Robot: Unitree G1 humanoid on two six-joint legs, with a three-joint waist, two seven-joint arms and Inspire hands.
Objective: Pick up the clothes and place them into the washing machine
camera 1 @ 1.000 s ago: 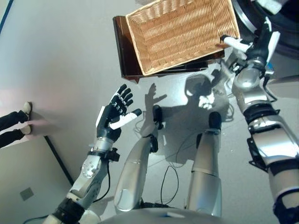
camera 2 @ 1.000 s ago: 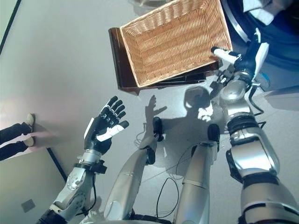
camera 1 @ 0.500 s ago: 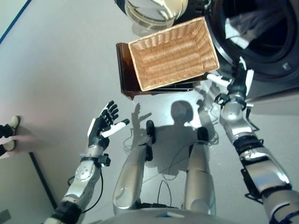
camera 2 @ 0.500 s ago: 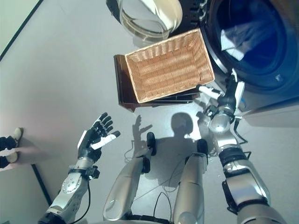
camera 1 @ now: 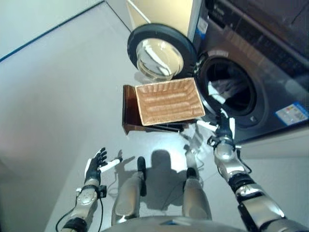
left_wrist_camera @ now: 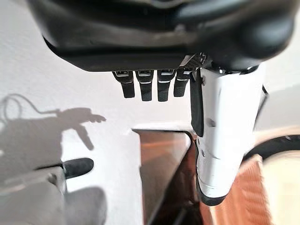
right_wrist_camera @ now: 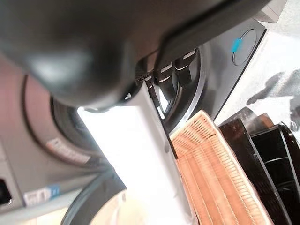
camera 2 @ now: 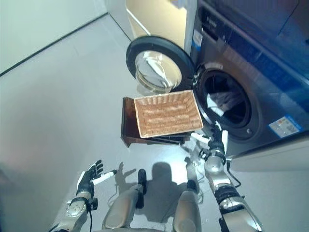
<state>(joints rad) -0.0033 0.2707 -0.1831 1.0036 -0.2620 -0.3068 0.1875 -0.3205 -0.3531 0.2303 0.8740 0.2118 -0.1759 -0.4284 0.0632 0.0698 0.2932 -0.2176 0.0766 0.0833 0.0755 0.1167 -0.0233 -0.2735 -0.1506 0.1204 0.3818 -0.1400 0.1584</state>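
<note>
While the left hand (camera 1: 96, 164) hangs open and idle low by the floor, the right hand (camera 1: 221, 136) hovers, fingers straight and empty, just beside the empty wicker basket (camera 1: 168, 101). Beyond it, clothes (camera 1: 223, 89) lie inside the washing machine (camera 1: 270, 77), door (camera 1: 159, 55) open. Loading looks finished; closing the door probably comes next.

Both eye views look steeply down from high overhead; wrist views sit close, sharing the basket (camera 1: 168, 101).

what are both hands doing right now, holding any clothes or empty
Left hand: open, fingers spread, holding nothing.
Right hand: open, holding nothing, beside the wicker basket.
</note>
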